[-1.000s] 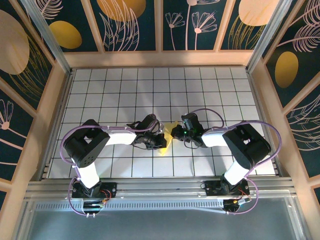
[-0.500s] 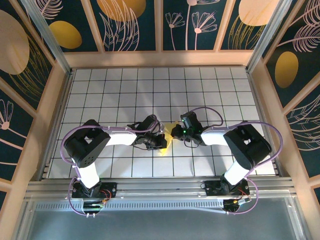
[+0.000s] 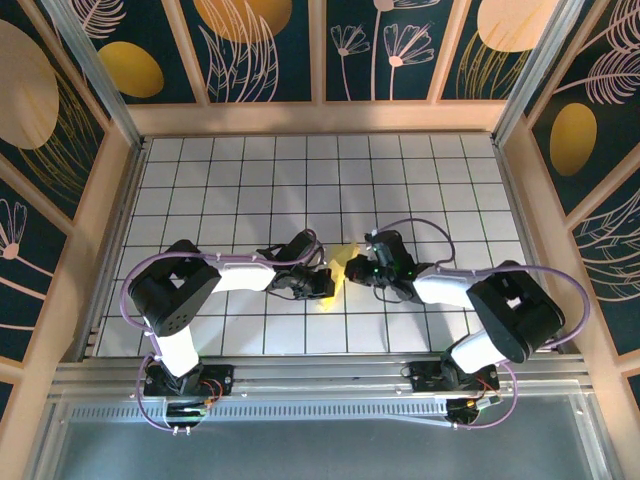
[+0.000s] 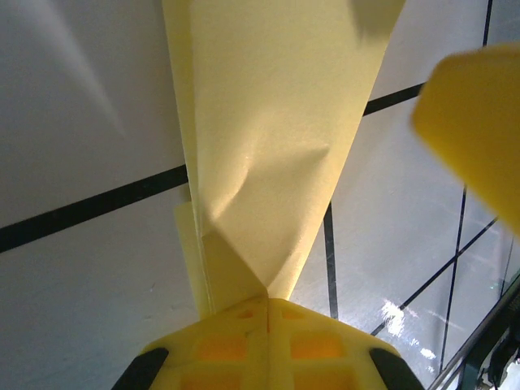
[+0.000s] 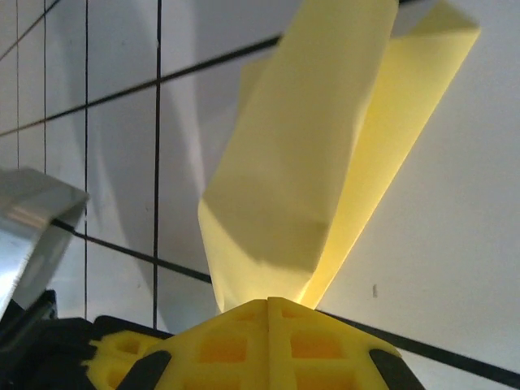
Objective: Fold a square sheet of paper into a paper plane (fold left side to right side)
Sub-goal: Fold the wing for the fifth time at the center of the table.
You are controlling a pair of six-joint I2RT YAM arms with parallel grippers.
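Left claw (image 4: 268,305) pinching paper (image 4: 268,146), gridded table (image 3: 230,170), walls (image 3: 270,75)

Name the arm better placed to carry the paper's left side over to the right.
Left, probably: the left gripper is shut on the yellow paper from the left; the right gripper clamps the opposite side.

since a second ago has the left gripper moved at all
No. The left gripper sits over the same grid tile of the table as before, still shut on the folded yellow paper.
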